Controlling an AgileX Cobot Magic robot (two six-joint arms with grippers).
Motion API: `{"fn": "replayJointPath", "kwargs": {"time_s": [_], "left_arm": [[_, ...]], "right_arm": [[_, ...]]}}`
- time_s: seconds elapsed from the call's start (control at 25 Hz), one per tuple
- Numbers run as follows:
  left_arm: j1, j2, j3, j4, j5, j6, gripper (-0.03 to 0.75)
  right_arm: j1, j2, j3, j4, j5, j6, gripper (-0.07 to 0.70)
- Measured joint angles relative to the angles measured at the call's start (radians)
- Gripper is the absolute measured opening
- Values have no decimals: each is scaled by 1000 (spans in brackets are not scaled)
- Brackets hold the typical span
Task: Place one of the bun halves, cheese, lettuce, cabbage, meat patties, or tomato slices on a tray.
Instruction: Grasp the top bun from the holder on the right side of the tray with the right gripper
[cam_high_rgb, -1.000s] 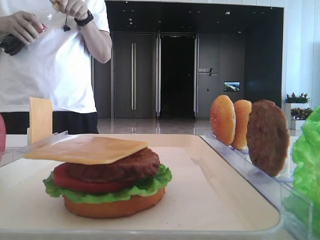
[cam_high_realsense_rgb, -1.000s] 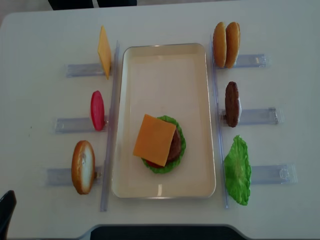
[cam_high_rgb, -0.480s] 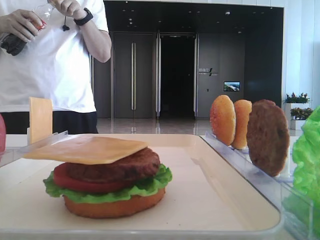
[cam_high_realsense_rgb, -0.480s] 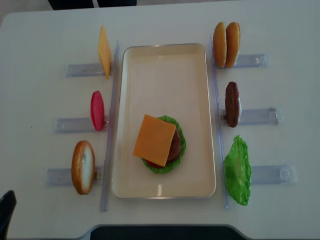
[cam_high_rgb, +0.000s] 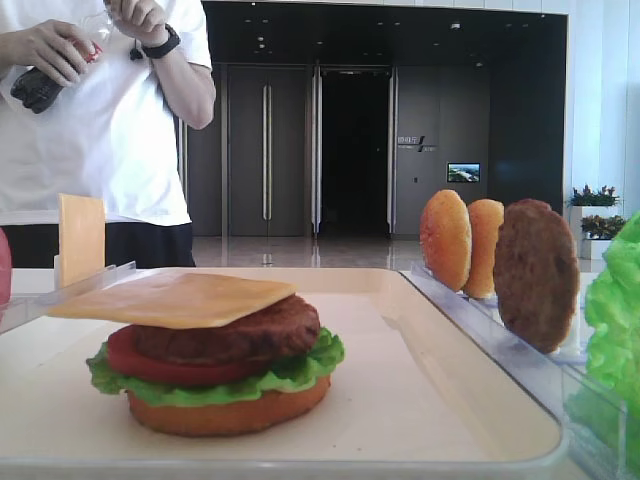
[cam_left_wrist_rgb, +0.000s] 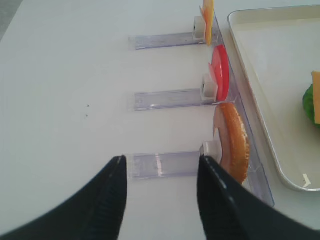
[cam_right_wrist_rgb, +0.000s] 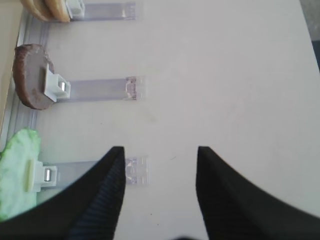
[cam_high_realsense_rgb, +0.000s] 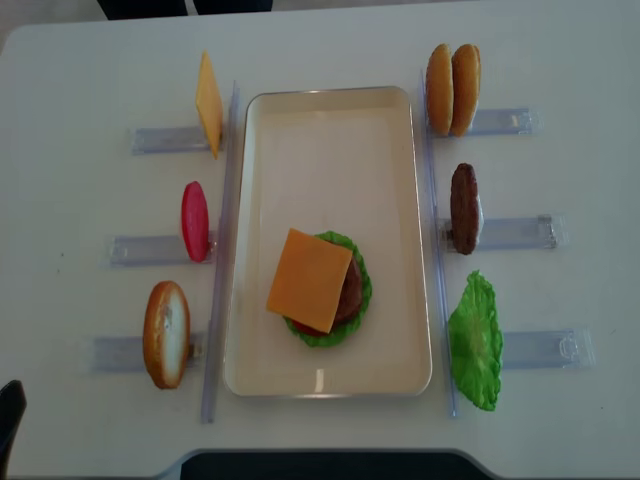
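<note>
The left gripper (cam_left_wrist_rgb: 159, 187) has its two black ribbed fingers (cam_left_wrist_rgb: 107, 200) spread with bare table between them, pinching nothing, hovering over the outer end of a clear plastic holder strip (cam_left_wrist_rgb: 165, 165). Just past that strip stands the domed golden-brown bun top (cam_left_wrist_rgb: 232, 142), upright on edge in its clip beside the tray. The right gripper (cam_right_wrist_rgb: 159, 187) is likewise parted and empty above the white table (cam_right_wrist_rgb: 225, 75), near the clip that carries the ruffled bright green lettuce leaf (cam_right_wrist_rgb: 17, 170); the round dark brown meat patty (cam_right_wrist_rgb: 30, 75) stands on edge in the next holder.

On the large cream-white rectangular tray (cam_high_realsense_rgb: 330, 130) a stack is already built — flat orange-brown bottom bun, lettuce, red tomato slice, patty, and a thin yellow-orange cheese square (cam_high_realsense_rgb: 308, 280) on top. The bun top looks like the piece still missing.

The risk I see: the bun top is domed and stands on edge, so a grip taken off-centre could tip it out of its clip or let it roll. Set down carelessly, it could also shove the overhanging cheese square sideways.

Against the earlier frames the table layout is unchanged; the left gripper's black tip in the overhead view's lower-left corner shows less, and the person in the white shirt (cam_high_rgb: 100, 120) behind the table has shifted their hands slightly.
</note>
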Motion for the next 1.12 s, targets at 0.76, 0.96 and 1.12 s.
{"fn": "replayJointPath", "kwargs": {"time_s": [0.76, 0.96, 1.12], "left_arm": [[0, 0, 0, 0, 0, 0, 349], [0, 0, 0, 0, 0, 0, 348], [0, 0, 0, 0, 0, 0, 348]], "right_arm": [[0, 699, -504, 1, 107, -12, 349], [0, 824, -651, 1, 108, -23, 349], [0, 909, -759, 1, 109, -41, 350]]}}
